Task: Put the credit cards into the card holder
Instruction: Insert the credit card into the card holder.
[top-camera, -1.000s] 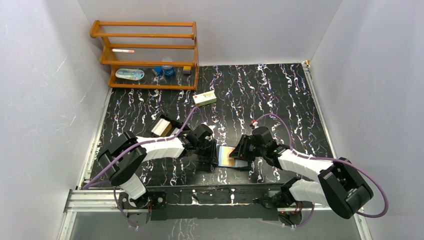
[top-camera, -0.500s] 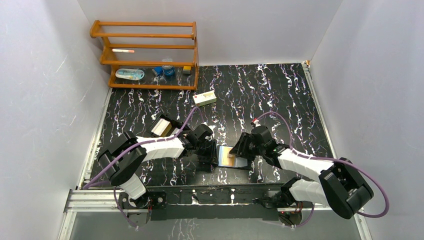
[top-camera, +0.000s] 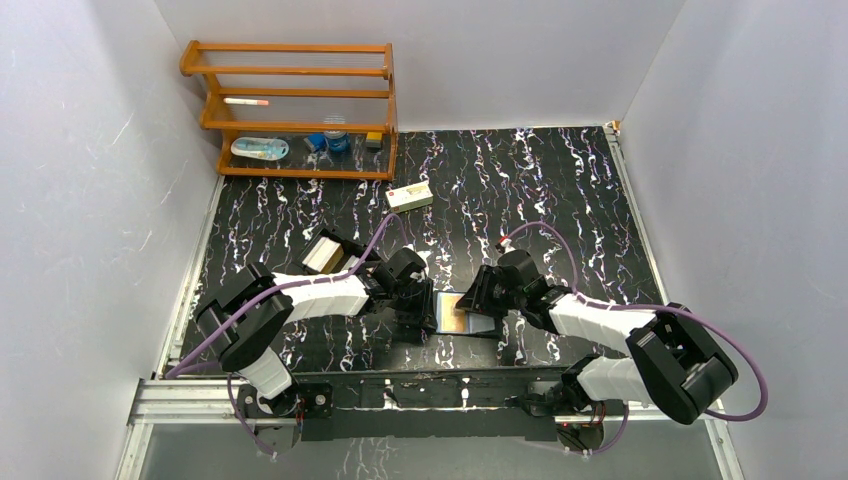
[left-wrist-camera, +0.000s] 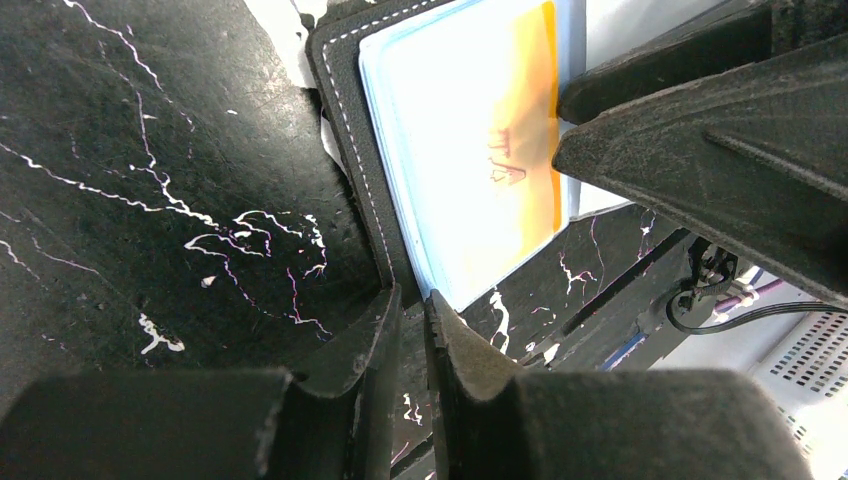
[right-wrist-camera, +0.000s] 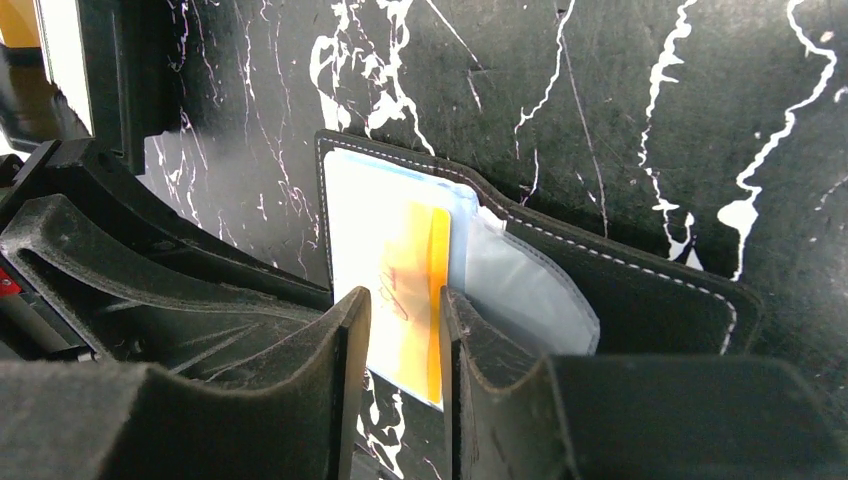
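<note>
1. Wooden rack (top-camera: 290, 71): orange-brown rails, at 10 o'clock on the black, white-veined table (top-camera: 560, 190). Only the top view shows it.
2. Black hinged box (top-camera: 338, 245): at 9 o'clock, lid up, with a pale block inside.
3. Left gripper (left-wrist-camera: 410, 310): matte black fingers almost together, clamped on the stitched edge of the card holder (left-wrist-camera: 350, 180), at the holder's 9 o'clock.
4. Cream carton (top-camera: 410, 196): a plain oblong at 12 o'clock.
5. The card holder lies open at 5 o'clock. It has a grainy black cover, white stitching and a glossy blue-grey sleeve (right-wrist-camera: 530, 290). A credit card (left-wrist-camera: 460, 150), white with an orange band, lies at the sleeve; how deep it sits is unclear.
6. Right gripper (right-wrist-camera: 405, 300): at the holder's 3 o'clock, jaws apart, either side of the card's orange end.
7. The wrist views show stitching and faint print, while the top view gives only a bright rectangle.
</note>
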